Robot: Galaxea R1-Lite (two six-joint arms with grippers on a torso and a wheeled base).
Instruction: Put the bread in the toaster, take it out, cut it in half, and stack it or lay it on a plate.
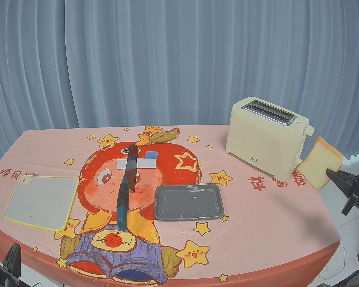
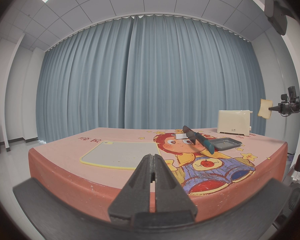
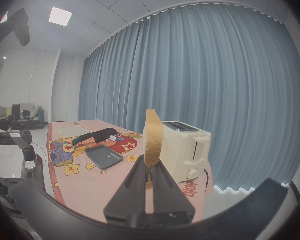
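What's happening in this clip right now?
The right gripper holds a slice of bread upright in the air beside the toaster, off the table's right edge; the bread is not yet in a slot. The left gripper is shut and empty, low at the table's front left corner. A knife lies on the table between the cutting board and the grey tray, both bare.

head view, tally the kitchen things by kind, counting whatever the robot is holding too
toaster: 1
bread slice, held in the right gripper: 1
knife: 1
cutting board: 1
grey tray: 1
total: 5
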